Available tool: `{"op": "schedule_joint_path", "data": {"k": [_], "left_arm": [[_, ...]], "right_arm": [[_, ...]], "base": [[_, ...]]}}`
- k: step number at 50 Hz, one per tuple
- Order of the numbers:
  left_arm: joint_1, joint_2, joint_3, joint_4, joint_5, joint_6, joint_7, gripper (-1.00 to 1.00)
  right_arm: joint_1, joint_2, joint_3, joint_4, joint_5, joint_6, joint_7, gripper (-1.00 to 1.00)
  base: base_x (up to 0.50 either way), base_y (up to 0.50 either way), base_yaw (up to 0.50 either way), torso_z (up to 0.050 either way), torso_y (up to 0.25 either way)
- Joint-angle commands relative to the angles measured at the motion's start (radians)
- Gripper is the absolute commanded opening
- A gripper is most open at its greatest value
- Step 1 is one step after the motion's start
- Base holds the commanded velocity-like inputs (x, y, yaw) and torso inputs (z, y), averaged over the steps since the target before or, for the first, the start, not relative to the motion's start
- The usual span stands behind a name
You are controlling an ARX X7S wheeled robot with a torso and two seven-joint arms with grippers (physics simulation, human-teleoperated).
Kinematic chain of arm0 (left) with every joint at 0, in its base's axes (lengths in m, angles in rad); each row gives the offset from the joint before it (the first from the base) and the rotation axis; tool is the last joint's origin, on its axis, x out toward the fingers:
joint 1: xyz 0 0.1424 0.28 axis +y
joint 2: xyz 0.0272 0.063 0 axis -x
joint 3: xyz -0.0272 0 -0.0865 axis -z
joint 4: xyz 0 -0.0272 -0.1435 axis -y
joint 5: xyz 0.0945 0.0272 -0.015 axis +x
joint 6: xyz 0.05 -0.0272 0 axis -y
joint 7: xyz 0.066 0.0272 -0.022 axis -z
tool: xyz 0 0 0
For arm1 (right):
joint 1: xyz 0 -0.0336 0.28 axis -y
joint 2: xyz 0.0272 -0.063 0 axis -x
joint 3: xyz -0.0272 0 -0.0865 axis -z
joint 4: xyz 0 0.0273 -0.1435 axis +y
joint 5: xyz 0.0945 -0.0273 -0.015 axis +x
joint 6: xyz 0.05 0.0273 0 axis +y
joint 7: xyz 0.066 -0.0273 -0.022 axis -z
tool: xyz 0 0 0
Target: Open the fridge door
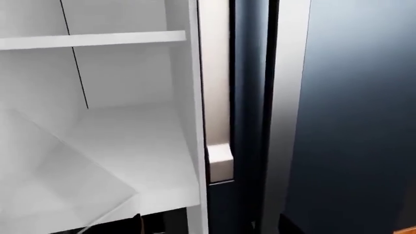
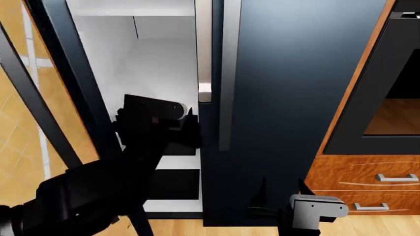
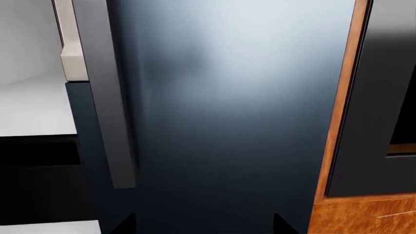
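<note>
fridge [image 2: 295, 73] glossy dark navy, left door swung open on white shelves [image 1: 97, 39] and black bins [image 2: 174, 184], right door closed; both grippers' jaws: can't tell.

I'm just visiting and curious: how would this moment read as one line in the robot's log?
left fridge door: open | white interior: exposed | left arm: at opening | right door: closed | right arm: low, idle

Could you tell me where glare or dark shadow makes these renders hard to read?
Right wrist view: a broad pale sheen washes over the closed fridge door. Head view: the left arm is nearly black, detail lost, and the left hand shows only as a dark shape. Left wrist view: the white interior is bright and low in contrast.
</note>
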Motion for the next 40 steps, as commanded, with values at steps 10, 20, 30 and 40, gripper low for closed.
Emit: {"op": "schedule_joint_path", "data": {"k": [10, 20, 30, 40], "left_arm": [[0.125, -0.229, -0.074, 0.086, -0.011, 0.082, -0.172, 1.00], [0.179, -0.306, -0.090, 0.080, -0.006, 0.129, -0.219, 1.00], [0.225, -0.385, -0.108, 0.107, -0.018, 0.186, -0.241, 1.00], [0.305, -0.469, -0.114, 0.109, -0.026, 0.270, -0.261, 1.00]], "right_arm": [[0.002, 0.006, -0.005, 0.002, 0.007, -0.004, 0.006, 1.00], [0.004, 0.008, -0.010, 0.002, 0.007, -0.003, 0.010, 1.00], [0.003, 0.010, -0.016, -0.001, 0.006, -0.003, 0.015, 1.00], [0.006, 0.012, -0.019, 0.002, 0.008, -0.004, 0.017, 1.00]], "base": [[0.00, 0.00, 0.01, 0.000, 0.000], [0.00, 0.00, 0.01, 0.000, 0.000], [0.00, 0.00, 0.01, 0.000, 0.000], [0.00, 0.00, 0.00, 0.000, 0.000]]}}
